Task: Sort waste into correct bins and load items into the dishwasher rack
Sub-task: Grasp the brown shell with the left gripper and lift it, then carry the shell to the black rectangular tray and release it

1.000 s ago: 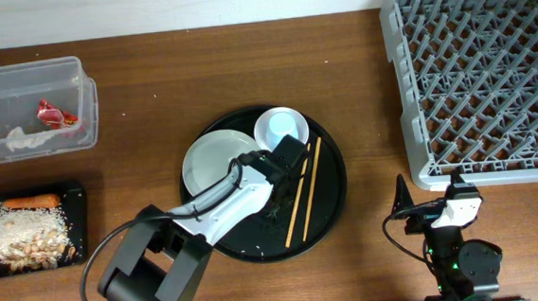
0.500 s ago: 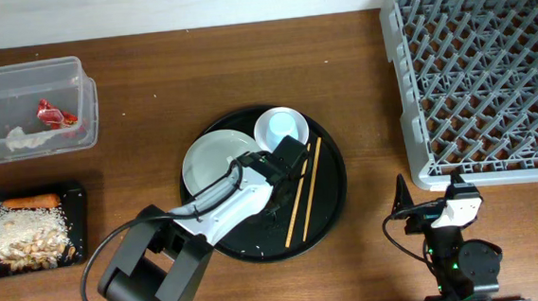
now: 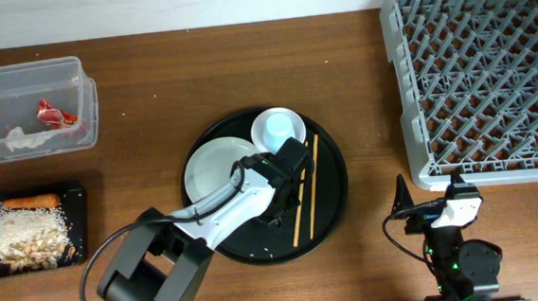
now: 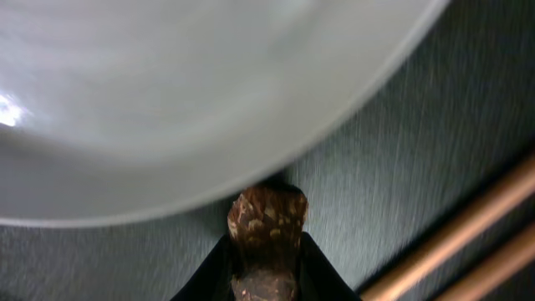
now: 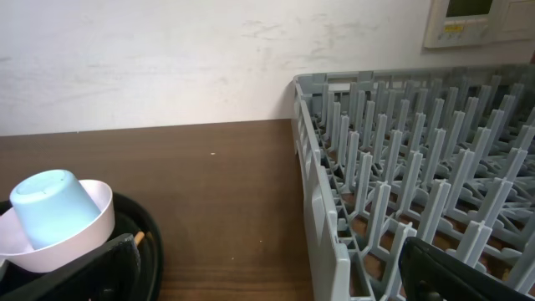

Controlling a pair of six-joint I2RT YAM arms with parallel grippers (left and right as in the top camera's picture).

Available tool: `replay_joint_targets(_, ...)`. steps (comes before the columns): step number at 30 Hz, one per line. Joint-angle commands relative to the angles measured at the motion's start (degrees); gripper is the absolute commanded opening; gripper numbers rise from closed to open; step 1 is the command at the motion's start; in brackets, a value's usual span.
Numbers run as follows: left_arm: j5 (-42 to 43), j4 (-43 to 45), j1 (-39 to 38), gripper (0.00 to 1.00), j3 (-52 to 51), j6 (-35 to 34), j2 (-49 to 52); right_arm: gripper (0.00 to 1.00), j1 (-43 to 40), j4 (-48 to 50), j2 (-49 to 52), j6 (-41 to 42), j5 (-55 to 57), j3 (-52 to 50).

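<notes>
- left gripper (image 4: pixel 266 252) has its jaws pinched on the small dark scrap (image 4: pixel 267 219), bottom centre of the left wrist view
- white plate (image 4: pixel 167 84) rim just behind, chopsticks (image 4: pixel 468 226) lower right
- right gripper (image 5: pixel 267 276) jaws wide apart, rack (image 5: pixel 401 167) beyond on the right

Glossy plate (image 4: pixel 167 84); matt grainy black tray (image 4: pixel 401 150); wooden chopsticks (image 4: pixel 476 221); rough dark scrap (image 4: pixel 267 219).

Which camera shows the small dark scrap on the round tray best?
The left wrist view. There the small dark scrap sits close up at lower centre, pinched in the left tool, just beside the white plate. In the overhead view that tool hides the scrap. The right wrist view does not show it at all.
</notes>
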Motion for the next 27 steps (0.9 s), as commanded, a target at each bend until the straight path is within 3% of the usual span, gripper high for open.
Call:
replay_joint_targets(1, 8.74, -1.33, -0.57, 0.15, -0.26, 3.13, -4.85, 0.98, -0.26, 0.17, -0.42, -0.35, 0.52, -0.83)
replay_joint_targets(6, 6.91, -3.65, -0.39, 0.16, -0.26, 4.59, -13.31, 0.98, -0.26, 0.17, -0.42, -0.35, 0.52, -0.83)
replay_joint_targets(10, -5.35, -8.24, 5.05, 0.16, -0.26, 5.16, -21.99, 0.98, -0.26, 0.17, -0.42, -0.35, 0.52, -0.83)
replay_joint_targets(13, -12.9, -12.13, 15.37, 0.17, -0.26, 5.18, -27.89, 0.98, -0.26, 0.17, -0.42, -0.35, 0.52, -0.83)
replay_joint_targets(16, -15.89, -12.85, 30.05, 0.17, -0.26, 5.18, -30.62, 0.98, -0.26, 0.17, -0.42, -0.35, 0.52, -0.83)
replay_joint_targets(17, -15.87, -12.39, 38.34, 0.17, -0.28, 5.14, -30.32, 0.98, -0.26, 0.17, -0.42, -0.35, 0.52, -0.83)
replay_joint_targets(27, -15.5, -3.74, 67.45, 0.17, -0.31, 5.14, -20.28, 0.98, -0.26, 0.17, -0.42, -0.35, 0.52, -0.83)
